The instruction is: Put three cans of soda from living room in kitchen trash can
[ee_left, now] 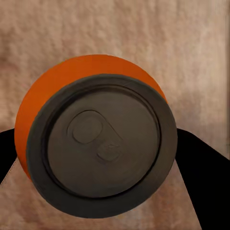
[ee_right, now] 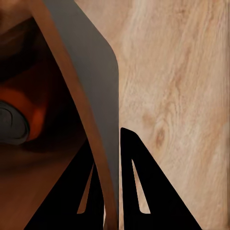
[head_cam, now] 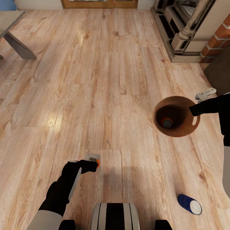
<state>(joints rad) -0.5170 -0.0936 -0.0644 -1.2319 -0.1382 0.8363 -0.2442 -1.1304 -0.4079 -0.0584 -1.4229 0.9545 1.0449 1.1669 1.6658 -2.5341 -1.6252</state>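
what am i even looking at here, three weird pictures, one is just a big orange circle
It is a simulated two-armed robot in a living room. The wide picture looks down from its head at a wood floor. The other two come from cameras on its wrists. The orange circle is an orange soda can seen top-on, gripped by the left tool. The right tool pinches the rim of a brown bin, which already holds another orange can. A blue can stands upright on the floor.
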